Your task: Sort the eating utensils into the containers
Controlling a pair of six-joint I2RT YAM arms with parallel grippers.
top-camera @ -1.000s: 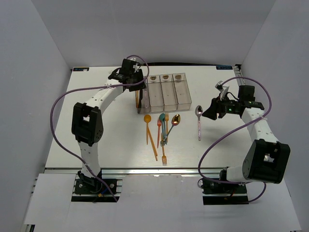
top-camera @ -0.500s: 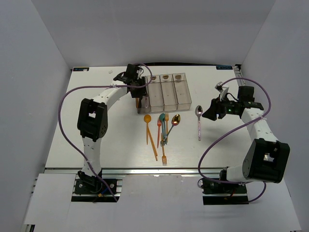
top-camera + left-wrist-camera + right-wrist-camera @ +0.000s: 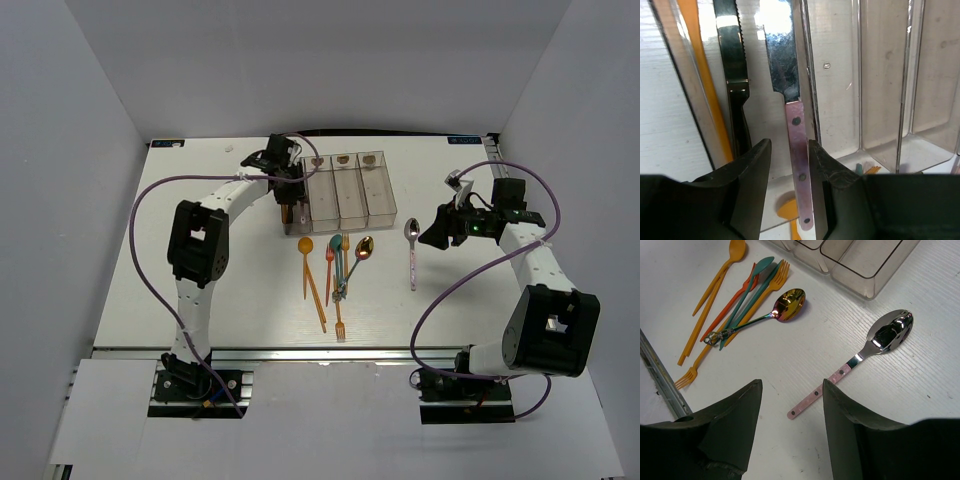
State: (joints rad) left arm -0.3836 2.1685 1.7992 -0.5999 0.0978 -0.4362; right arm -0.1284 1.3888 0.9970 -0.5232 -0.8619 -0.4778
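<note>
Four bins [image 3: 380, 215], labels [image 3: 343, 159] unreadable | left jaws parted astride pink-handled knife [image 3: 795, 125] | right jaws open above spoon [image 3: 885, 335]

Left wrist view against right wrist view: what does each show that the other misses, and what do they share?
Left wrist only: a pink-handled silver knife, a black serrated knife and an orange plastic utensil in one compartment, the pink handle between the fingers of the left gripper. Right wrist only: a pink-handled silver spoon, a shiny gold spoon and a cluster of orange, teal and red plastic utensils, loose below the open right gripper. Both: the clear plastic bins.
</note>
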